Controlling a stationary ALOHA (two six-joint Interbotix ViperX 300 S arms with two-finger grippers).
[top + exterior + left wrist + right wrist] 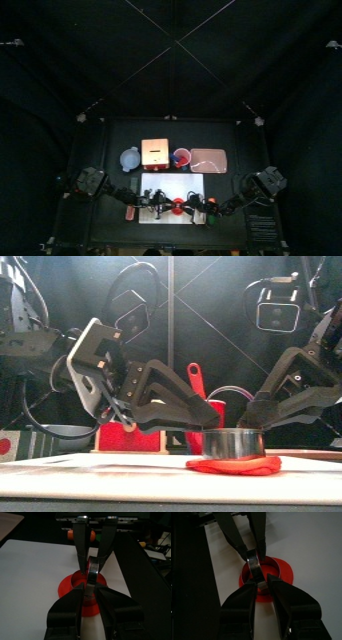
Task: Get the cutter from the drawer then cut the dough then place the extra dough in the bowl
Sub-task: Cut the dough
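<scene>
While both arms bore down at the table's front edge, the round metal cutter point(235, 442) stood upright on the red dough point(235, 465), which lay flat on the white cutting board point(80, 462) near that edge's middle. The left gripper point(91, 586) was clamped on the cutter's rim from one side. The right gripper point(261, 582) looked pinched on the opposite rim.

Uneven pressure from the two arms could tip the cutter and leave one side uncut. From the wrist views the cutter seemed off-centre, so I judged that the outer ring might be thin there and tear when lifted. The dough might also stick inside the cutter and rise with it.

Farther back, between the board and the back edge, stood the blue-grey bowl point(130, 158), the wooden box point(156, 152) and the pink tray point(209, 160).
</scene>
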